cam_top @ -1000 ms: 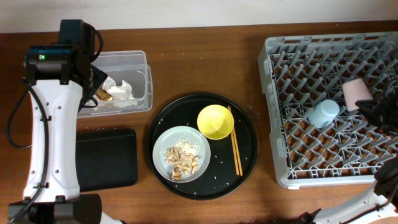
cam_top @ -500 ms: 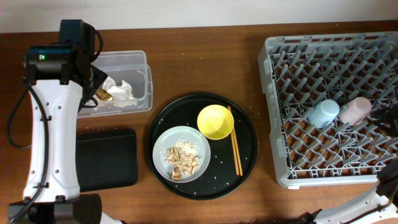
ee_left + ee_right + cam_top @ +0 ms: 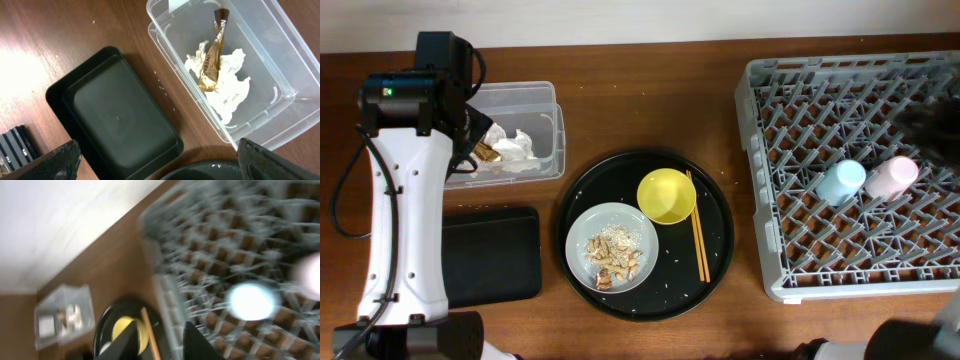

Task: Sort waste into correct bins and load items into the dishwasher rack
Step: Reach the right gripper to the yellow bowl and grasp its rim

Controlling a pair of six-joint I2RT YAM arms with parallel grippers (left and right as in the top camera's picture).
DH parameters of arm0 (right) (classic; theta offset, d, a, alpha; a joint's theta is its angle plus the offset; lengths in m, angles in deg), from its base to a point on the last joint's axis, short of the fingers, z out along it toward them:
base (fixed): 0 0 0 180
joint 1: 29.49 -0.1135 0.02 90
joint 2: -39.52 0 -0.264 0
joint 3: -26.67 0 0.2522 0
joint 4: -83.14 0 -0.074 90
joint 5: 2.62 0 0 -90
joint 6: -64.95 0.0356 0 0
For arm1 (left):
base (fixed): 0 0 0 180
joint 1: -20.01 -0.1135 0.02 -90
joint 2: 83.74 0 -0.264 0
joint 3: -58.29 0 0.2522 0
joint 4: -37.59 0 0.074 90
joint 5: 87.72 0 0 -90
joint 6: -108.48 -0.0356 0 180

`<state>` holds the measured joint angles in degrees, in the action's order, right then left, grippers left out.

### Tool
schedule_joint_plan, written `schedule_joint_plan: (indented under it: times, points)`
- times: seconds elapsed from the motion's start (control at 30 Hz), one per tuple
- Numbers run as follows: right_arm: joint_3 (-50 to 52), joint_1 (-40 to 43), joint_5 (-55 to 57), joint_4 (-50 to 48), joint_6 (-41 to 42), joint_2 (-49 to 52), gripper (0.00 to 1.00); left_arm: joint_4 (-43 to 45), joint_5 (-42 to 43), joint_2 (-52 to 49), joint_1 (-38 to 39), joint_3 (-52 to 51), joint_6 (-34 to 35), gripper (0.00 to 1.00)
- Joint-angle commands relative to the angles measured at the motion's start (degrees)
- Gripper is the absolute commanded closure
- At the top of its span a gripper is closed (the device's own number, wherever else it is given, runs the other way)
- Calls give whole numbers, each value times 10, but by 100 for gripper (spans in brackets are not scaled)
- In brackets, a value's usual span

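Right wrist view motion-blurred, dishwasher rack (image 3: 751,170) cropped at right edge

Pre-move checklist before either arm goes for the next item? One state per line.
1. Pink cup in dishwasher rack, clear of right gripper: ok.
2. Light blue cup in the rack, beside the pink cup: ok.
3. Right gripper empty: ok, jaws apart with nothing between, though its wrist view is blurred.
4. Left gripper open and empty: ok, above the clear tub and black rectangular tray.
5. Grey bowl free of food scraps: not ok, scraps lie in it.
6. Yellow bowl and chopsticks loaded: not ok, both on the round black tray.
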<state>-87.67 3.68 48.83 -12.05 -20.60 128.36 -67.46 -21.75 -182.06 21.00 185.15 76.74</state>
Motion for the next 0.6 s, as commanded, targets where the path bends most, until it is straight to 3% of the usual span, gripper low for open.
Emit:
schedule_joint_plan:
  times: [0.0, 0.1, 0.13, 0.17, 0.3, 0.57]
  points:
    - [-10, -131, 93, 20, -12, -33, 62, -1, -8, 9, 0, 4, 3, 1]
    - [-8, -254, 173, 37, -9, -23, 63, -1, -9, 9, 0, 4, 3, 1]
    - [-7, -297, 202, 38, -2, -14, 73, -1, -9, 9, 0, 4, 3, 1]
    - [-7, -352, 245, 37, 25, 1, 76, -1, -9, 9, 0, 4, 3, 1]
    - [-7, -476, 319, 32, 75, 52, 76, -1, -9, 9, 0, 4, 3, 1]
    - [-7, -629, 359, -29, 163, 208, 81, -1, -8, 9, 0, 4, 3, 1]
